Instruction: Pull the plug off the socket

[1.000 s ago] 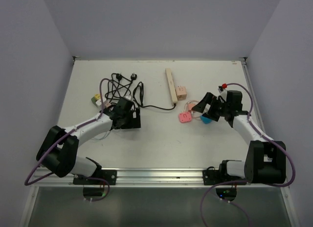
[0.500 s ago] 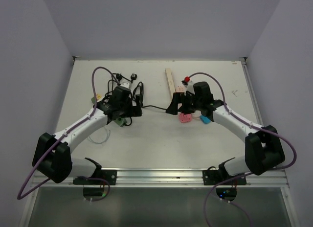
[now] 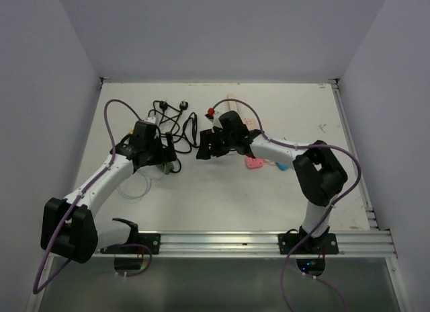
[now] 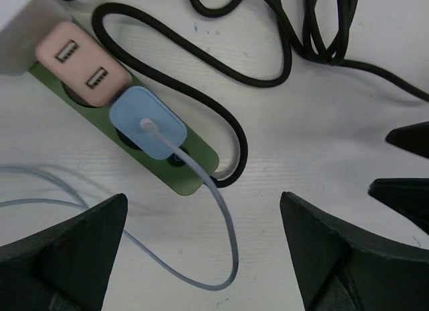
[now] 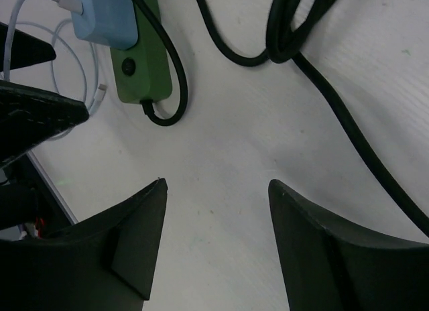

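**Overhead view, left to right.** The left gripper (image 3: pixel 169 156) hovered over the socket (image 3: pixel 165 168). Only a green sliver of the socket showed beneath it, on the left half of the table (image 3: pixel 222 204), just in front of a tangle of black cords (image 3: pixel 173 120). The right gripper (image 3: pixel 201 148) sat just to its right. A cream power strip (image 3: pixel 232 105) and a pink item (image 3: pixel 254 163) lay further right.

**Left wrist view.** The socket's long axis ran diagonally from upper left to lower right. Its rounded cord end pointed to the lower right, towards the gap between the fingers (image 4: pixel 67 257). Those fingers stood wide apart and held nothing. The body was slim and dark green. Along it sat a pink plug (image 4: pixel 80 63) with two USB ports, then a blue plug (image 4: pixel 147 123) touching it, then a small dark round spot near the end. The socket's black cord (image 4: pixel 238 140) left that end and looped back alongside the body. A pale cable (image 4: pixel 224 237) curved away from the blue plug.

**Right wrist view.** The socket stood nearly upright in the frame with its cord end down. The right fingers (image 5: pixel 127 251) were spread wide and empty.
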Robot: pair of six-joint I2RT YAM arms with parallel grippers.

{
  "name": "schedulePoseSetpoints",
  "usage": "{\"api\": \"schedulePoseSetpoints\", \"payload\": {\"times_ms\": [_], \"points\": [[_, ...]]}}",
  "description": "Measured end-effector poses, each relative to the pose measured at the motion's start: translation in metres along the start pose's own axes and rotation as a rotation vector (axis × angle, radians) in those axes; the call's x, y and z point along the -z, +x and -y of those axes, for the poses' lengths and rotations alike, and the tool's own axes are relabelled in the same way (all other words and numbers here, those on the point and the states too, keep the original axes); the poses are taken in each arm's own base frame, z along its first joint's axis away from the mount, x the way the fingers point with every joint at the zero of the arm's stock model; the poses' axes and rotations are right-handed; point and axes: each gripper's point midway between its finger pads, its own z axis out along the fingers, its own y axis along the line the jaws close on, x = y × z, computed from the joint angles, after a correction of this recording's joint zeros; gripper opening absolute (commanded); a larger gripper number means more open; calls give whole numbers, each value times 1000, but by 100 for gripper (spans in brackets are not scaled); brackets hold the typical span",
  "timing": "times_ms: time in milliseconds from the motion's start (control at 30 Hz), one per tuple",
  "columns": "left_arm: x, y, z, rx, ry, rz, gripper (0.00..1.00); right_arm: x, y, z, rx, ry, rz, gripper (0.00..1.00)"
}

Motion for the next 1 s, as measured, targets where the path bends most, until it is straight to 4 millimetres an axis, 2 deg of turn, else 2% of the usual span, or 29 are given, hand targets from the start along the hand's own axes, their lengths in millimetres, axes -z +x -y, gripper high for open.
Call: {"api": "schedulePoseSetpoints", "payload": {"times_ms": [133,233,333,467,633,733,800,867,900,933,1000], "points": [[11,-21,-12,48,-9,85,99,-33,4,-12,9,-31,-17,52],[16,-33,-10,57,9,144,99,-56,6,-17,6,-49,-29,48],[15,-39,-9,62,20,181,98,-76,7,-23,11,-65,-39,45],[10,-36,-15,72,10,186,98,-97,11,-32,17,-93,-57,38],[9,-40,-19,80,1,200,98,-115,22,-36,13,-115,-90,32],[9,-42,-21,83,-5,209,98,-118,22,-39,9,-132,-95,31],[9,-44,-23,85,-10,215,98,-118,22,-39,8,-136,-97,27],[9,-45,-24,83,-16,222,98,-120,23,-40,9,-140,-101,20],[9,-46,-25,81,-20,225,98,-121,24,-40,9,-141,-103,11],[9,-46,-26,80,-24,228,98,-122,25,-39,9,-141,-105,6],[9,-46,-28,77,-30,232,98,-122,25,-39,9,-138,-108,0]]}}
